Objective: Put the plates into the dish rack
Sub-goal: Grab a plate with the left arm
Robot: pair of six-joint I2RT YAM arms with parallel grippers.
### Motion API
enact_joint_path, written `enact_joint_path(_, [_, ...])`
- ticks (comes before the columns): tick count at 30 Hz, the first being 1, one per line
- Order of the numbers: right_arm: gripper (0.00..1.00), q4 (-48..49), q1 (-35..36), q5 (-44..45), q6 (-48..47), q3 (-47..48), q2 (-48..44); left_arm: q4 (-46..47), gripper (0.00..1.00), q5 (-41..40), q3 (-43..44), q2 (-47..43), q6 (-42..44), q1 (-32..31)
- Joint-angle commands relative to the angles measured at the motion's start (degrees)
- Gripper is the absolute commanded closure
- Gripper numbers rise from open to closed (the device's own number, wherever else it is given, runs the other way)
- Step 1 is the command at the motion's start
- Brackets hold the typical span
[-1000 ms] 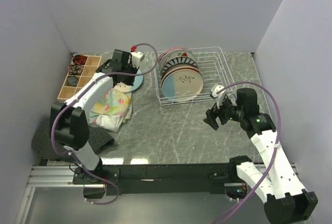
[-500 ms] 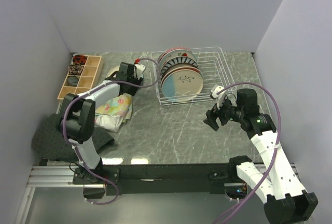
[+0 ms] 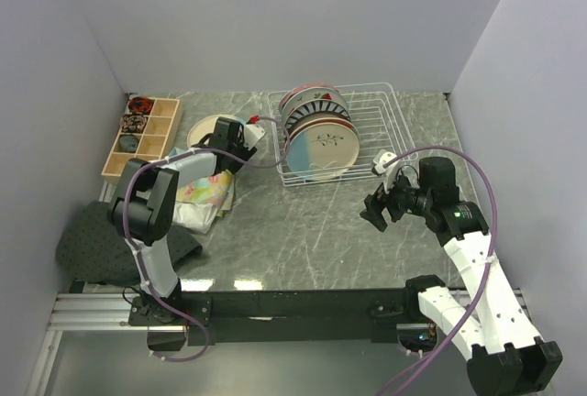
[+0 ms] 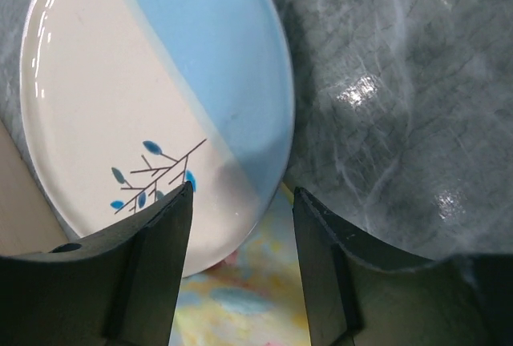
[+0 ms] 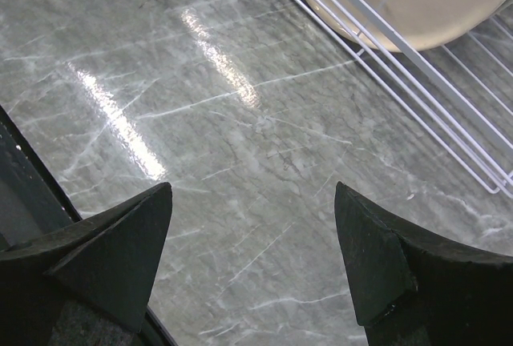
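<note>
A cream-and-blue plate [image 4: 160,82] with a small branch print lies flat at the back left [image 3: 200,128], its near edge resting on the floral cloth [image 4: 240,298]. My left gripper [image 4: 240,226] hangs open just over that edge [image 3: 220,144], holding nothing. The white wire dish rack [image 3: 381,107] holds several plates [image 3: 321,144] on edge in its left half. My right gripper [image 5: 252,234] is open and empty above bare marble, in front of the rack's near right corner [image 3: 376,211]. The rack's wires [image 5: 417,66] and a cream plate [image 5: 417,2] show at the top right of the right wrist view.
A wooden compartmented box [image 3: 142,135] stands at the far left by the wall. The floral cloth [image 3: 206,190] is bunched in front of the plate, and a dark grey cloth [image 3: 92,240] lies at the near left. The rack's right half [image 3: 371,130] holds no plates.
My left gripper has opened and come down to the near edge of the cream-and-blue plate. The right arm has not moved.
</note>
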Motion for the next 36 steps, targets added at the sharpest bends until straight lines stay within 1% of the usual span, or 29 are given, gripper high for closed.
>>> enact_joint_path(1, [0.12, 0.59, -0.31, -0.85, -0.61, 0.57, -0.34, 3.02, 0.43, 0.38, -0.52, 1.42, 4.66, -1.08])
enact_joint_path(5, [0.12, 0.5, -0.31, -0.85, -0.78, 0.57, -0.25, 3.29, 0.43, -1.47, -0.26, 3.27, 5.28, -1.52])
enact_joint_path(6, [0.12, 0.58, -0.31, -0.76, -0.7, 0.48, -0.16, 5.2, 0.43, -2.17, -0.09, 3.53, 5.36, -1.52])
enact_joint_path(14, [0.12, 0.67, -0.31, -0.68, -0.61, 0.39, -0.25, 8.82, 0.45, -7.18, 0.09, 5.82, 6.95, -2.67])
enact_joint_path(19, [0.12, 0.76, -0.31, -0.5, -0.61, 0.39, -0.16, 11.54, 0.49, -8.94, -2.45, 5.74, 7.65, -2.75])
enact_joint_path(22, [0.12, 0.67, -0.31, -0.5, -0.7, 0.57, -0.07, 12.69, 0.65, -9.04, -3.34, 5.56, 7.74, -2.75])
enact_joint_path(24, [0.12, 0.67, -0.31, -0.5, -0.61, 0.57, -0.07, 12.25, 0.72, -8.33, -3.34, 5.21, 7.83, -2.75])
enact_joint_path(25, [0.12, 0.76, -0.4, -0.5, -0.61, 0.48, -0.07, 12.08, 0.79, -8.16, -3.16, 4.95, 7.65, -2.75])
enact_joint_path(28, [0.12, 0.76, -0.31, -0.5, -0.61, 0.39, -0.07, 11.37, 0.89, -8.07, -2.72, 3.02, 7.47, -2.75])
enact_joint_path(32, [0.12, 0.67, -0.4, -0.59, -0.7, 0.57, -0.16, 12.34, 0.9, -9.73, -3.25, -1.29, 8.44, -2.75])
enact_joint_path(36, [0.12, 0.58, -0.4, -0.76, -0.78, 0.57, -0.25, 11.11, 0.91, -9.91, -2.72, -6.38, 8.53, -2.75])
